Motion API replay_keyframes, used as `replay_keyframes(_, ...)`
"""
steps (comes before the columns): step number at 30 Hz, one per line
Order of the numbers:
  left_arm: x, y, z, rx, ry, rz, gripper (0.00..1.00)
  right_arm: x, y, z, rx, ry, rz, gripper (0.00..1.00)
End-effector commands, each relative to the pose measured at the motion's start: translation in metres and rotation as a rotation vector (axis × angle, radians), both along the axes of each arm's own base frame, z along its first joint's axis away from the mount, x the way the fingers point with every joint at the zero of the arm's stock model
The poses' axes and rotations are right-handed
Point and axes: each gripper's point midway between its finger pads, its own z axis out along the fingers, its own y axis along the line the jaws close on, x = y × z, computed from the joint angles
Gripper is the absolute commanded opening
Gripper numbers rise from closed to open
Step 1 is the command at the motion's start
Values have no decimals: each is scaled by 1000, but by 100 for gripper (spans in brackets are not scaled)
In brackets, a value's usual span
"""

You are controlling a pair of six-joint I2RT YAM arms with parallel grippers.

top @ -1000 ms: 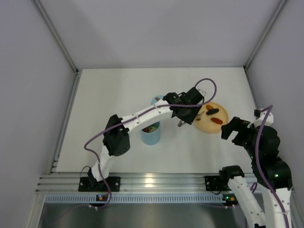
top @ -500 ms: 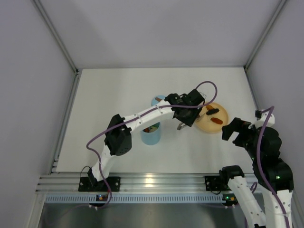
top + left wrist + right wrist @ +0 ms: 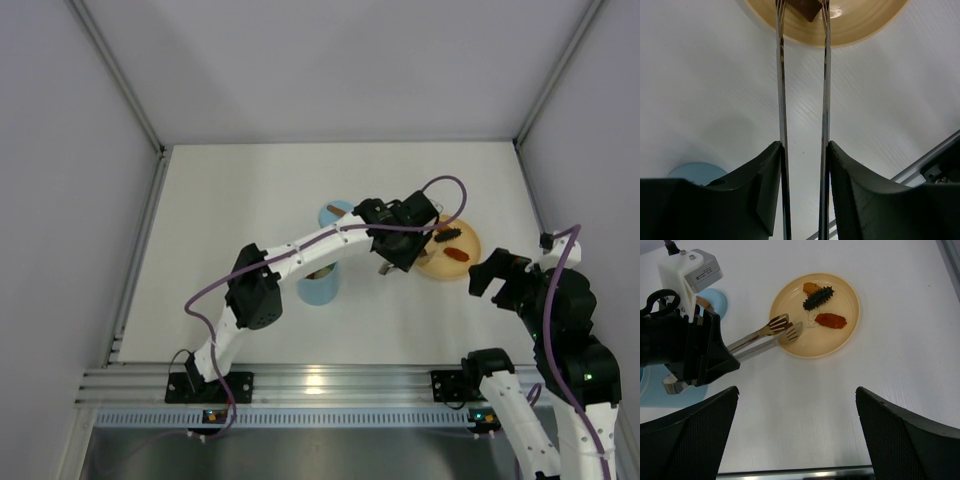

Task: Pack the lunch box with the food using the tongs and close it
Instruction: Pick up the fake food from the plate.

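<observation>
My left gripper is shut on the tongs, whose two slim arms run between its fingers. The spoon-shaped tong tips hover apart over the left part of the orange-yellow plate, with a brown piece of food between them. On the plate lie food pieces: an orange one, a dark spiky one and a red one. The blue lunch box tub stands partly under my left arm. Its lid lies flat behind it. My right gripper stands open and empty, near the plate's right side.
The white table is walled by grey panels left, right and behind. An aluminium rail runs along the near edge. A purple cable loops over the left wrist above the plate.
My left arm has edged slightly back and to the right, bringing the tongs a little further over the plate. The right arm has barely shifted.
</observation>
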Motion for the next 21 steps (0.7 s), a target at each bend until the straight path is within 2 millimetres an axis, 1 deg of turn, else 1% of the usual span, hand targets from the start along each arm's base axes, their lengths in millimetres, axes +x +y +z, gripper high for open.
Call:
replay_keyframes(1, -2, -6, 10, -13, -8, -30, 46, -6, -6, 15, -15, -41, -24, 99)
replay_keyframes(8, -3, -7, 2, -1, 2, -40, 46, -5, -6, 17, -17, -41, -24, 100)
replay_keyframes(10, -3, -7, 2, -1, 2, -40, 44, -4, -7, 16, -16, -40, -26, 99)
replay_keyframes(12, -2, -7, 4, -5, -7, -37, 39, -4, -6, 17, -17, -41, -24, 99)
replay_keyframes(14, 0, -8, 10, -19, -18, -39, 38, -4, -7, 17, -19, -41, -26, 99)
replay_keyframes(16, 1, -9, 16, -31, -31, -35, 34, -3, -7, 18, -20, -40, -25, 100)
replay_keyframes(21, 4, -9, 39, -71, -72, -38, 31, -2, -7, 20, -23, -41, -28, 100)
